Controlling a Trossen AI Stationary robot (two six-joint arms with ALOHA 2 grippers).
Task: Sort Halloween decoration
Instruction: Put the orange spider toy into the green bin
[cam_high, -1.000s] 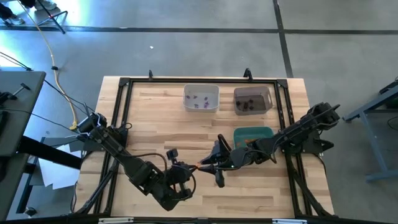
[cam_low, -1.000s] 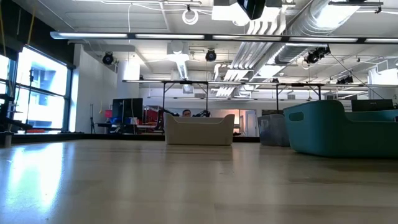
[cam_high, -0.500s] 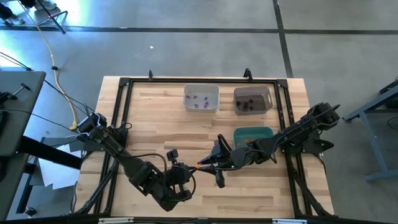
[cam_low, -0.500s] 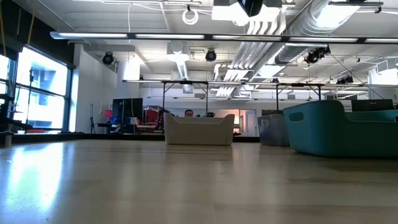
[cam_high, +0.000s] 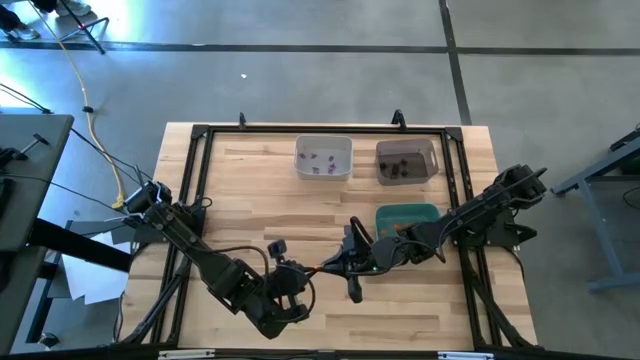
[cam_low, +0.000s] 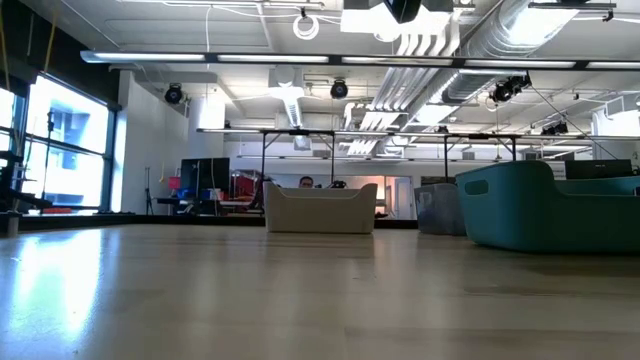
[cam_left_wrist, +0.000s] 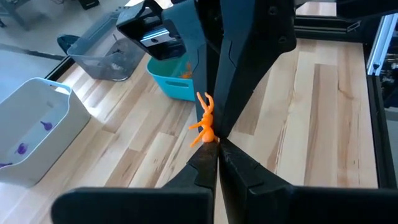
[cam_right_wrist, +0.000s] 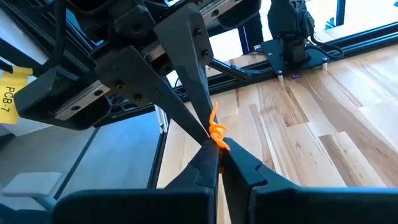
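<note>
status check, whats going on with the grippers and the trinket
Both grippers meet mid-table: left gripper shut on the orange trinket, right gripper shut on it too. Teal bin close by. Nothing in the way.

Both grippers meet tip to tip over the table (cam_high: 250, 190) near its middle front: left gripper (cam_high: 318, 268) comes in from the front-left, right gripper (cam_high: 335, 266) from the right, both closed on one small trinket (cam_left_wrist: 205, 119) between them, above the wood. Just behind and right of the right gripper sits the nearest bin (cam_high: 408, 218), partly under the right arm, with a trinket inside it in the left wrist view. Farther behind, along the table's back edge, two more bins side by side: one (cam_high: 323, 157) behind the pincers, slightly left, small trinkets in it; the other (cam_high: 407, 160) to its right, directly behind the nearest bin, also with small trinkets inside.
</note>
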